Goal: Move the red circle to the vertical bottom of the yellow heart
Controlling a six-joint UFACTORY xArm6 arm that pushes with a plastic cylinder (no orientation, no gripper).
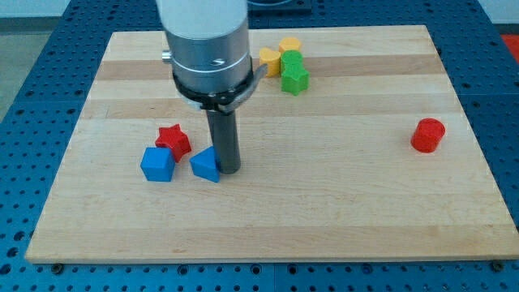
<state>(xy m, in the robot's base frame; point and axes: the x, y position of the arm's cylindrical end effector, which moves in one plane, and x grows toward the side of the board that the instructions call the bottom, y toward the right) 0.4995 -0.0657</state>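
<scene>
The red circle (427, 135) stands alone near the board's right edge. The yellow heart (289, 45) sits at the view's top centre, in a cluster with another yellow block (270, 60) and two green blocks (293, 62) (295, 79). My tip (229, 169) rests on the board left of centre, touching the right side of a blue triangular block (207, 165). It is far to the left of the red circle.
A red star (173, 139) and a blue cube (157, 164) lie just left of the blue triangular block. The wooden board (324, 211) sits on a blue perforated table. The arm's grey body hides part of the board's top.
</scene>
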